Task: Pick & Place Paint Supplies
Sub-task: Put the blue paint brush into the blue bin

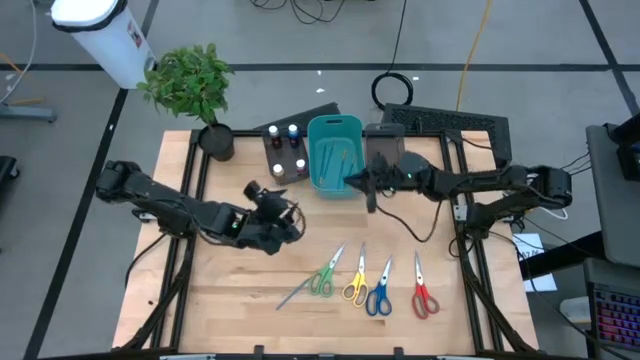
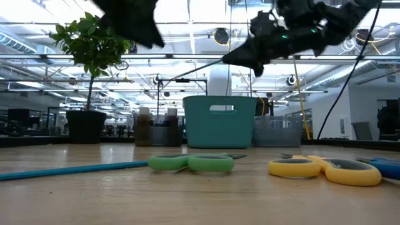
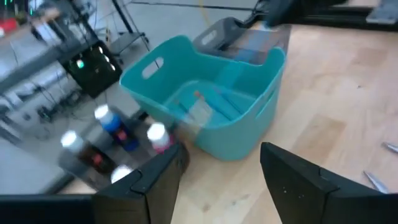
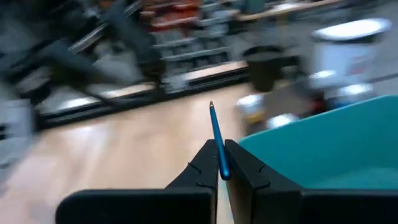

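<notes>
the thin blue brush [image 4: 216, 140] is long and skinny like a pencil. it sticks up out of the right claw [image 4: 219, 167], whose two dark fingers are squeezed tight on it. in the high view the right claw [image 1: 372, 186] sits a bit right of the middle of the frame, just beside the teal bin [image 1: 334, 155], and its arm reaches in from the right edge.

another blue brush [image 1: 292, 293] lies on the wood table [image 1: 230, 290] at the lower middle, next to the green scissors [image 1: 323, 279]. the yellow scissors [image 1: 354, 284], blue scissors [image 1: 379, 296] and red scissors [image 1: 423, 297] lie in a row to the right of them. small dark bottles [image 1: 284, 150] stand in a grey tray left of the teal bin.

the left claw [image 1: 283, 219] is in the middle left of the high view. its fingers [image 3: 158, 180] are spread apart and hold nothing.
</notes>
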Robot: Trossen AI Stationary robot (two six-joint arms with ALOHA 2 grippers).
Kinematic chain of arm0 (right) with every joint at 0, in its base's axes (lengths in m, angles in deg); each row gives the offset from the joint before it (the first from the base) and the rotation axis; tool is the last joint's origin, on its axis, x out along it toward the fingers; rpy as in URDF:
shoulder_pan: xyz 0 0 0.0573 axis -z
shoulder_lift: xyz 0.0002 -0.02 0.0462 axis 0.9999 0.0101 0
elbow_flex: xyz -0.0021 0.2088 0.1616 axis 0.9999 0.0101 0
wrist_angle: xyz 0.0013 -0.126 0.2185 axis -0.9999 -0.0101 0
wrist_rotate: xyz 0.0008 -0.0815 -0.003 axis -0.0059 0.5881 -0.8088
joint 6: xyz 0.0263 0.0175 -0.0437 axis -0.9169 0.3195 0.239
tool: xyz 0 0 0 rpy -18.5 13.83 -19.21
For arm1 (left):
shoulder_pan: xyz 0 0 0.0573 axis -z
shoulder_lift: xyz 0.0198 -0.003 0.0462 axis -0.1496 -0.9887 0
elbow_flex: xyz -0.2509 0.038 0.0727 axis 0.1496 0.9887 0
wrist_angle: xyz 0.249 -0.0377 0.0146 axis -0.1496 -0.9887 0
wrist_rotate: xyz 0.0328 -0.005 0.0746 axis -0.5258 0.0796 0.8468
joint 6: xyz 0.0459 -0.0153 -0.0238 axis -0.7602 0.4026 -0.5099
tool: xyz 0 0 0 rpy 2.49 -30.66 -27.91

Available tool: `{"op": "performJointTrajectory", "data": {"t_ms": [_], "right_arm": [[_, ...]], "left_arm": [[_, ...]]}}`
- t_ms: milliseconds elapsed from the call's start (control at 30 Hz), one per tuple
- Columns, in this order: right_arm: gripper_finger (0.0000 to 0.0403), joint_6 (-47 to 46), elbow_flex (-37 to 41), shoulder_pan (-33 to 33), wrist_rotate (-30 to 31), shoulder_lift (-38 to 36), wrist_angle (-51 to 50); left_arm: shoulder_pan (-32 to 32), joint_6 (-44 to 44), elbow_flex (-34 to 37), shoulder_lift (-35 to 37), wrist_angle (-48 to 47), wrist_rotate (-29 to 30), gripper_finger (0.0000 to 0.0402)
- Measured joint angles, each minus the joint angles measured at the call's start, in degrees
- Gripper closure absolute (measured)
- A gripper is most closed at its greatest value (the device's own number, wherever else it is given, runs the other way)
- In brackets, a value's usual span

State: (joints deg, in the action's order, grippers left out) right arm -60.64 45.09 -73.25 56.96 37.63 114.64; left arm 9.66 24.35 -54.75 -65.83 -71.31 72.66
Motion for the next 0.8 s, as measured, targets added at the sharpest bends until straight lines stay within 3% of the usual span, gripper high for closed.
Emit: {"op": "performJointTrajectory", "data": {"t_ms": [167, 367, 800], "right_arm": [[0.0402, 7.96, -5.87, 0.37, 13.17, 0.05, -9.81], [0.0402, 13.48, -8.76, 0.83, 28.79, 0.0, -17.3], [0.0399, 9.24, -8.92, 4.37, 29.78, 7.32, -19.45]], "left_arm": [[0.67, 8.37, 8.52, 1.79, 5.92, -2.87, 0.0178], [0.36, 11.88, 11.39, 1.75, 9.09, -6.86, 0.0178], [-2.94, 11.43, 11.5, 1.81, 10.78, -7.63, 0.0178]]}}
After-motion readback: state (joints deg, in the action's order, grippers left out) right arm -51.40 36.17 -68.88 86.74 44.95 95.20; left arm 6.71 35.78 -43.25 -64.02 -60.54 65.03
